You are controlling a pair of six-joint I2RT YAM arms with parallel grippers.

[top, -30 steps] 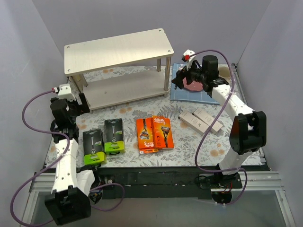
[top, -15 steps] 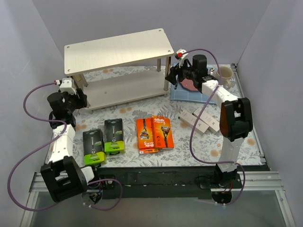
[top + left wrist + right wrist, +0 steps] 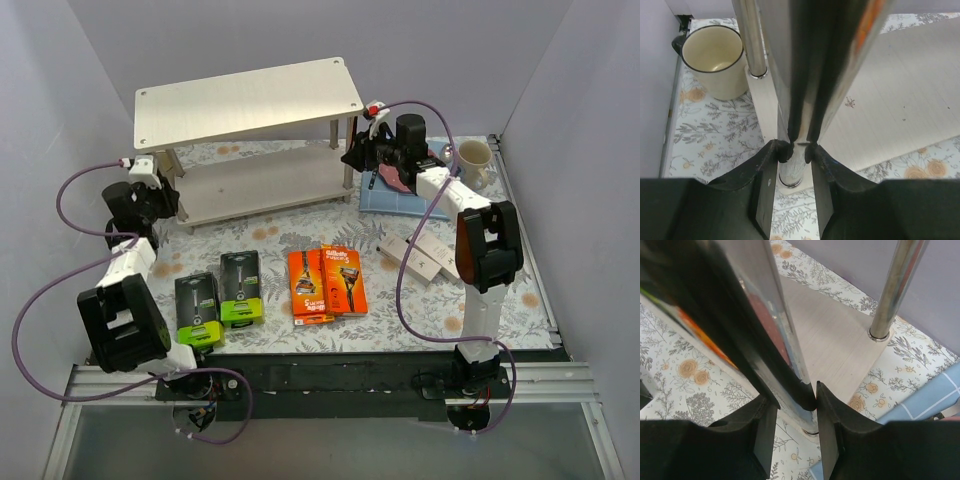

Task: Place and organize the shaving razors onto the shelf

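- bench [image 3: 400, 310]: floral-print cover
- shelf [image 3: 250, 100]: back left, standing on chrome legs
- two black-and-green razor packs [image 3: 197, 308]: front left, side by side
- two orange razor packs [image 3: 345, 279]: centre, overlapping
- two white boxes [image 3: 420, 258]: right, touching
- blue mat [image 3: 380, 203], cream mug [image 3: 473, 160]: back right

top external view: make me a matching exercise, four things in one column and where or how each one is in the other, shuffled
Things:
1. black-and-lime-green razor packs
2. orange razor packs
3. white boxes
4. shelf

Places or states:
a. table centre, in front of the shelf
b. front legs clamped by the left gripper and right gripper
c. flat on the table beside the right arm
d. front left, nearest the left arm

Pairs: 1-d, 2-a, 3-c, 4-b
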